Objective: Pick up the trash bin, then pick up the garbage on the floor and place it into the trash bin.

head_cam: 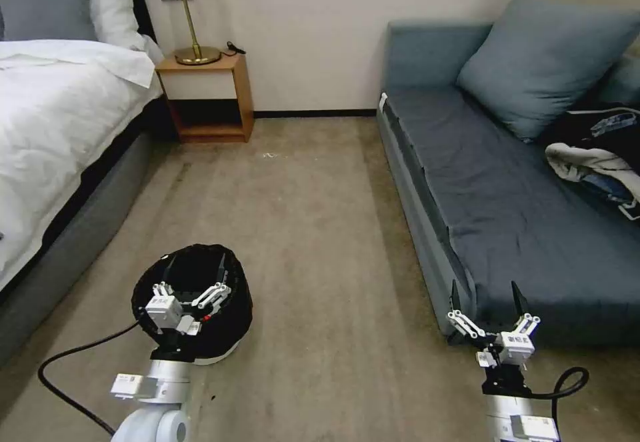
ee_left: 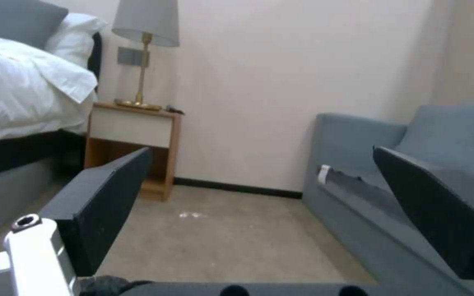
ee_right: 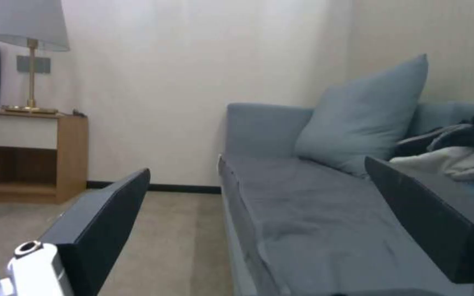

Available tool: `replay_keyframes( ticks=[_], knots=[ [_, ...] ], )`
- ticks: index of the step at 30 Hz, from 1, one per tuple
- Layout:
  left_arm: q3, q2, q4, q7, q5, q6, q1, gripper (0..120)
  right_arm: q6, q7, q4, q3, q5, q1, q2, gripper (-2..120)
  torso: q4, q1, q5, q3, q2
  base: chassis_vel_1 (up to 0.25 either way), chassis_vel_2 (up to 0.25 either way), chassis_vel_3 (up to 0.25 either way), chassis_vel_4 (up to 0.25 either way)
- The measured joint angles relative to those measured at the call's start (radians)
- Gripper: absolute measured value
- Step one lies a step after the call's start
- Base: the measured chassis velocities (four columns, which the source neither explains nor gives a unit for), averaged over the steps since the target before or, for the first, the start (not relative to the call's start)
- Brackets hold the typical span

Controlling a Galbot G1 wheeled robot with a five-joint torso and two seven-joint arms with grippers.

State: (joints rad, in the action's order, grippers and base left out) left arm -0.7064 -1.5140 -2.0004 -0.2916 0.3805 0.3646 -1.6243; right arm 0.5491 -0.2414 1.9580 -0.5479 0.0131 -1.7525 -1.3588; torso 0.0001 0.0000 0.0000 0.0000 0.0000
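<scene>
Soft, even room light — the carpet (head_cam: 300, 229) carries faint shadows beside the sofa (head_cam: 507, 215). Both wrist views look hazy, their near edges blurred.

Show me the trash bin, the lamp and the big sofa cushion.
bin (head_cam: 230, 275), head view, black liner at the rim.
lamp (head_cam: 197, 55), head view, brass base.
cushion (head_cam: 543, 62), head view, middle of its face.

Black-lined trash bin (head_cam: 220, 295) with whitish base, grey-blue sofa (head_cam: 507, 215), white bedding (head_cam: 60, 115), tan carpet (head_cam: 313, 229)
</scene>
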Motion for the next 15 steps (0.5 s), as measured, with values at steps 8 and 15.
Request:
replay_keyframes(
  ticks=[8, 15],
  knots=[
    [0.0, 0.0, 0.0, 0.001, 0.0, 0.0, 0.0, 100, -0.001, 0.0, 0.0, 0.0, 0.0, 0.0, 0.0, 100, 0.0, 0.0, 0.0, 0.0, 0.0, 0.0, 0.0, 0.0, 0.0],
    [0.0, 0.0, 0.0, 0.001, 0.0, 0.0, 0.0, 100, -0.001, 0.001, 0.0, 0.001, 0.0, 0.0, 0.0, 100, 0.0, 0.0, 0.0, 0.0, 0.0, 0.0, 0.0, 0.0, 0.0]
  ],
)
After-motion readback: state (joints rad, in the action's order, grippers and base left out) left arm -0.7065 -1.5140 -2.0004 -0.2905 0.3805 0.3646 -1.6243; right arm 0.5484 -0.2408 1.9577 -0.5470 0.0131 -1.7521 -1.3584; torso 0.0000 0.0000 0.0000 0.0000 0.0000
